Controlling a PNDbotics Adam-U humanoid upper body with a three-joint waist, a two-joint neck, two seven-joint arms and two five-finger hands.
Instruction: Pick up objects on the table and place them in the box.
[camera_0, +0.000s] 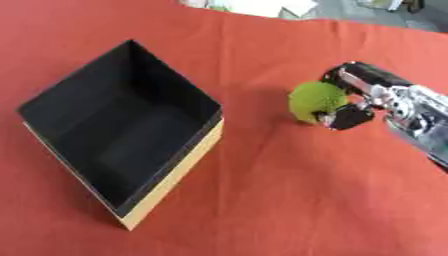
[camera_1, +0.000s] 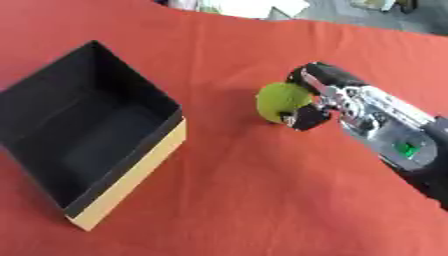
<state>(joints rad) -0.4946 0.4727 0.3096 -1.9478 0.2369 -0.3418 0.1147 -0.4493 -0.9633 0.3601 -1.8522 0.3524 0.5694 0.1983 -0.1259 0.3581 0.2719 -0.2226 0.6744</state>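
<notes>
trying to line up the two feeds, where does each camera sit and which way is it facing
Left eye view: in the head, looking down at the red cloth with the box left of centre; the right hand comes in from the right, curled round a green ball.
Right eye view: same head camera's other eye, same downward look; more of the right arm shows.
Shared: box, ball, right hand, cloth. No left hand in either.

Box (camera_0: 122, 145) left, ball (camera_0: 315, 101) right.
</notes>
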